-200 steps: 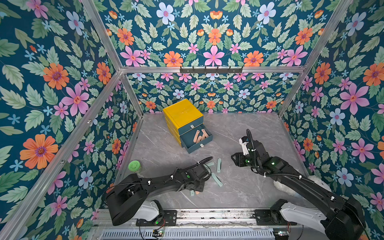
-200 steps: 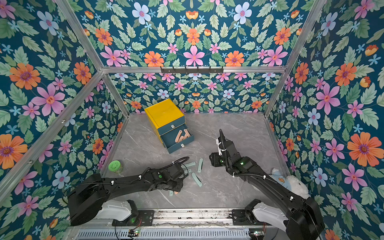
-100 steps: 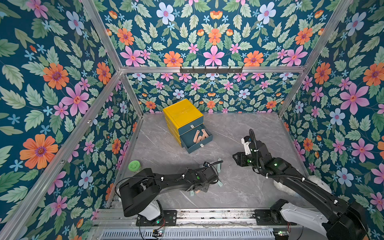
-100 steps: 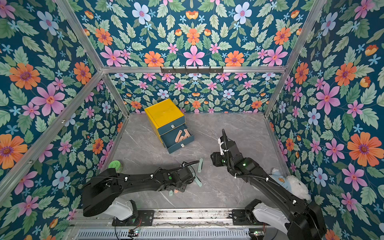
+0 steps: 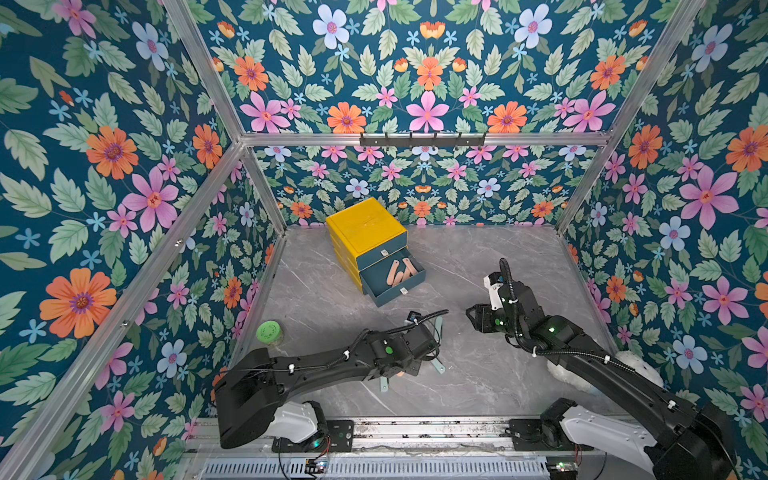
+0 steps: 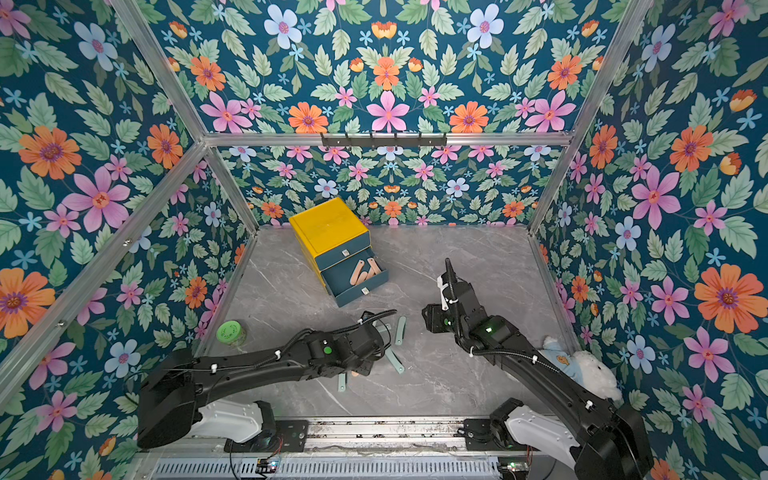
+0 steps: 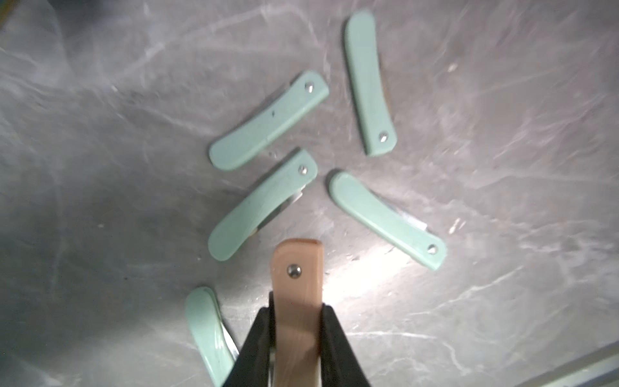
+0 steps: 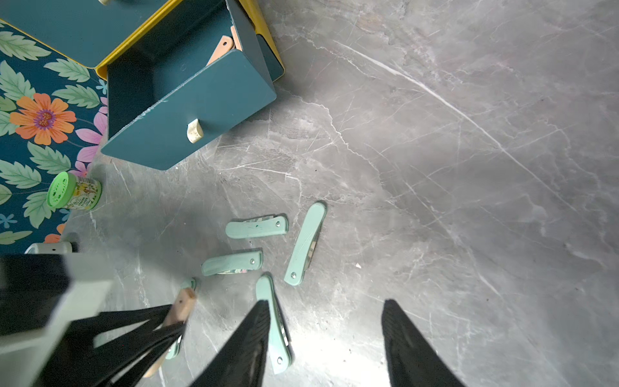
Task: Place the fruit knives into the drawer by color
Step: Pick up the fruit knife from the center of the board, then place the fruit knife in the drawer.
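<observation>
Since a second ago the left gripper [image 7: 296, 310] has been closed, while the right gripper [image 8: 326, 303] has scarcely been shifted; the left gripper is now clamped on a salmon-pink knife [image 7: 297, 268], which is pinched across its width with its riveted end left projecting beyond the fingertips; whether that knife is lifted clear of the tabletop [image 5: 519, 257] cannot be told. The right gripper is held with its jaws apart and nothing between them, above bare marble. Five mint knives [image 7: 263, 204] are scattered flat just ahead of the held knife, with narrow gaps between those fully seen; one of them is partly hidden beside a left finger. The drawer cabinet [image 5: 365, 226] is set at an angle toward the rear left of the tabletop; its top drawer is shut, and an open drawer [image 5: 392, 293] below it is pulled out with its front edge turned toward the scattered knives; four pink knives [image 5: 398, 270] are seen lying inside. A bare strip of marble is left between that front edge and the knives; a wider bare stretch is left toward the rear right. A green-lidded jar [image 5: 269, 332] is stood at the left edge against the wall; a plush toy [image 6: 582, 365] is lodged at the right edge behind the right arm.
</observation>
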Tool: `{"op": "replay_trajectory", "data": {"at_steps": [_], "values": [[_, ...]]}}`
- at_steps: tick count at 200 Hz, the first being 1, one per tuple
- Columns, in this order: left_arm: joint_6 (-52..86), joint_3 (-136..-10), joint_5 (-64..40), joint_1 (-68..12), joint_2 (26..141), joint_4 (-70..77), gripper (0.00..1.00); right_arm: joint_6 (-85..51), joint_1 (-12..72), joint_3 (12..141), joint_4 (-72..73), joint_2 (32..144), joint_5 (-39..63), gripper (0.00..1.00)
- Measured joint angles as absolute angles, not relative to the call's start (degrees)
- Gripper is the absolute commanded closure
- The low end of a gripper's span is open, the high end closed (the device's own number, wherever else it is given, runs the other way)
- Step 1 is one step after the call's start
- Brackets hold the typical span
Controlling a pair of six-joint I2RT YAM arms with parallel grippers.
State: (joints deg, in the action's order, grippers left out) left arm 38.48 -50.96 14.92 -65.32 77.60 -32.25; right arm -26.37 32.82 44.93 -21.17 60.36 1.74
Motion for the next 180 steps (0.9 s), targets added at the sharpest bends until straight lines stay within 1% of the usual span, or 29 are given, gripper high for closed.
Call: {"op": "replay_trajectory", "data": {"at_steps": [27, 60, 94, 125, 160, 180], "values": [[36.38, -56.84, 19.94, -61.45, 75.29, -34.33, 0.77, -26.48, 32.82, 44.71, -20.69, 60.51, 1.76, 0.44], [29.76, -65.54, 26.04, -53.56, 76.60, -34.24, 0.75, -26.76, 32.58, 44.45, -19.94, 61.10, 1.93, 0.44], [20.71, -75.57, 33.71, -48.71, 84.71, -31.44, 0.75, -26.76, 32.38, 42.96, -19.42, 61.04, 2.00, 0.43], [13.34, -81.34, 37.85, -44.99, 93.51, -28.58, 0.75, -26.81, 32.21, 42.30, -19.44, 59.94, 2.48, 0.43], [8.78, -84.86, 39.40, -42.81, 100.79, -27.73, 0.74, -26.81, 32.18, 42.15, -19.46, 58.35, 2.52, 0.44], [8.43, -85.30, 38.65, -42.44, 102.85, -27.42, 0.69, -26.81, 32.18, 42.15, -19.46, 57.89, 2.66, 0.43]]}}
